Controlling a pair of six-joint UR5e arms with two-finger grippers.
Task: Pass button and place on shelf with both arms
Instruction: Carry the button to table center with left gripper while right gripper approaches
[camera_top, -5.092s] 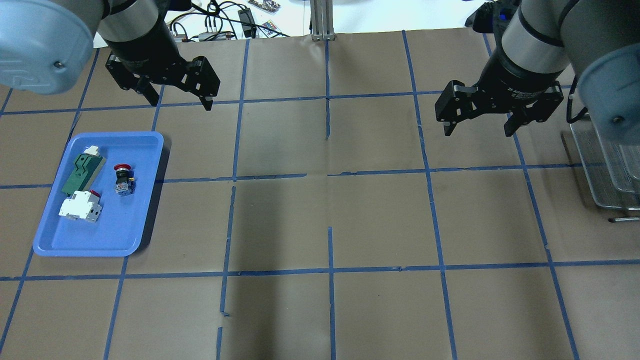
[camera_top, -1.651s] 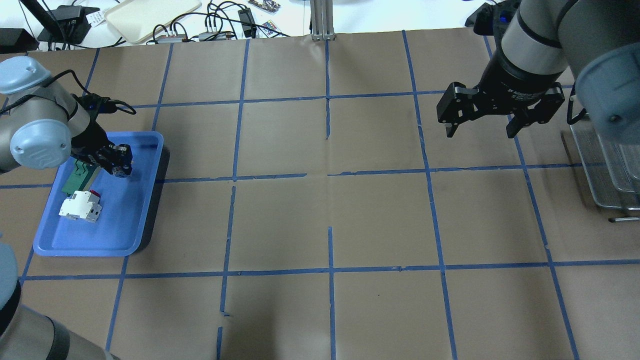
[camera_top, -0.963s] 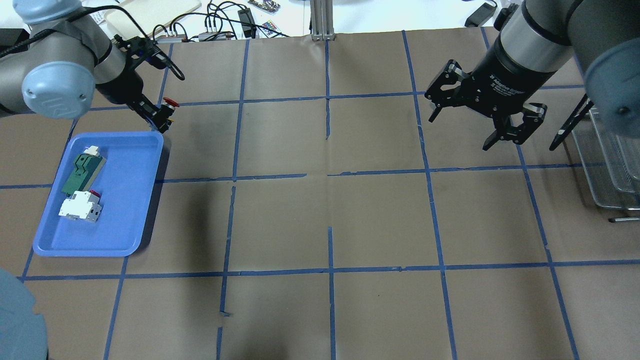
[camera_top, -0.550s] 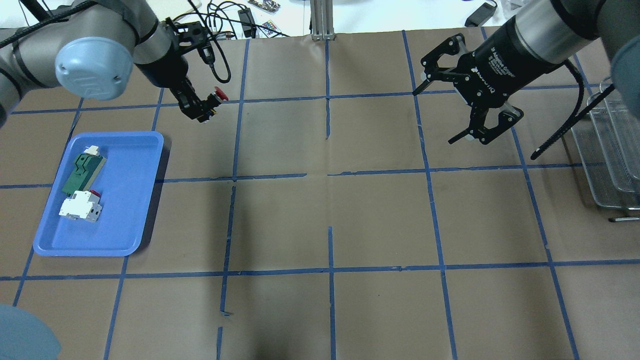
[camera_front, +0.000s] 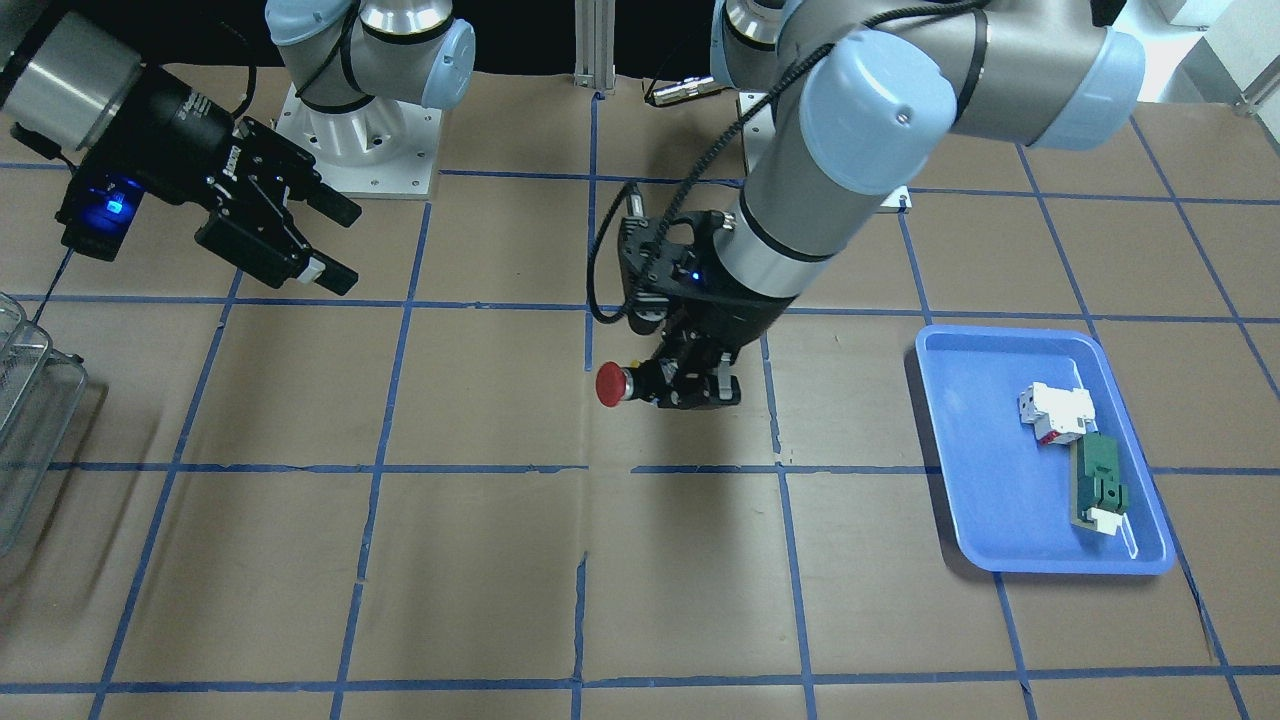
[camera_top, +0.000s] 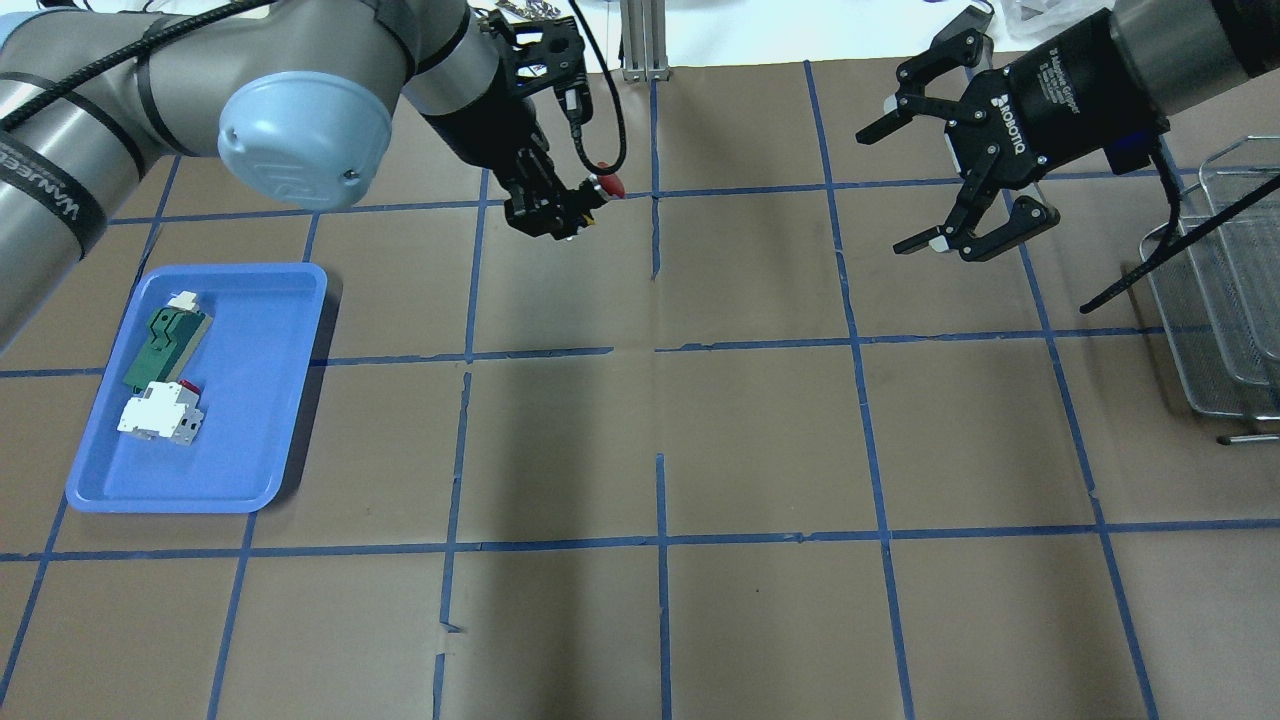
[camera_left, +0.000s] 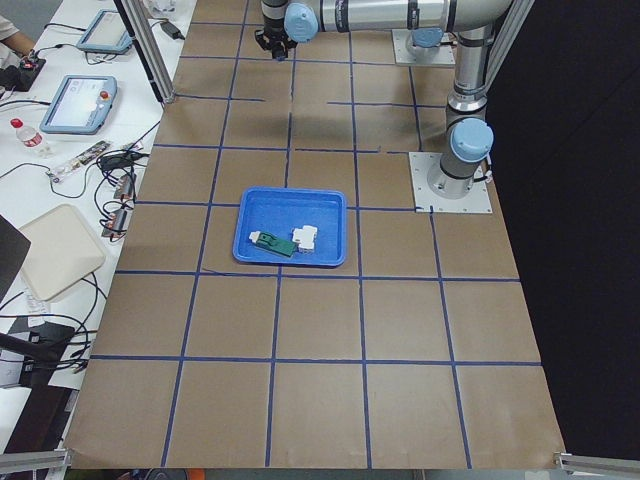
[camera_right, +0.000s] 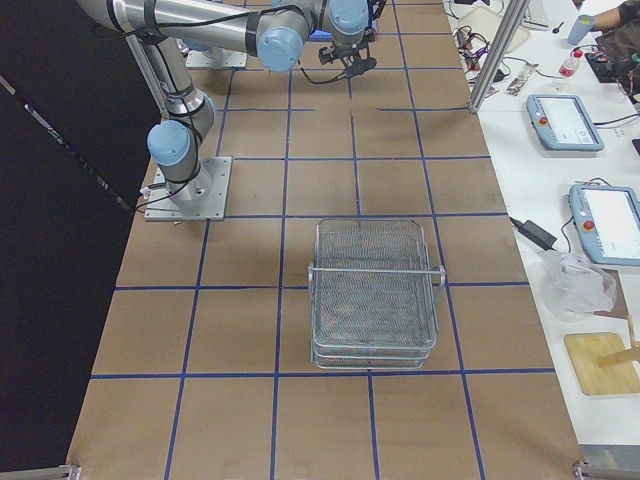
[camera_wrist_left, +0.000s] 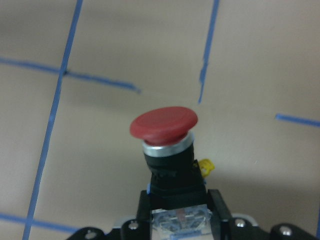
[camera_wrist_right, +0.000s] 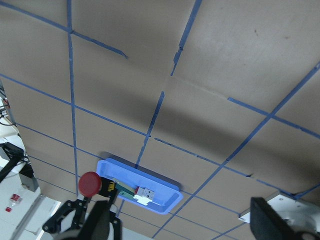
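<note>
Brown paper gridded with blue tape covers the table (camera_top: 760, 430), with cluttered benches (camera_left: 40, 180) beyond. The left gripper (camera_top: 572, 208) clamps the button (camera_top: 605, 186), red cap past its fingertips. It has now carried the button farther from the tray (camera_top: 280, 400) toward the right gripper (camera_top: 878, 192), whose fingers are spread wide.

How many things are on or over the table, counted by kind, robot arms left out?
red button: 1
white-and-red block: 1
green-and-white part: 1
blue tray: 1
wire rack: 1
Total: 5
</note>
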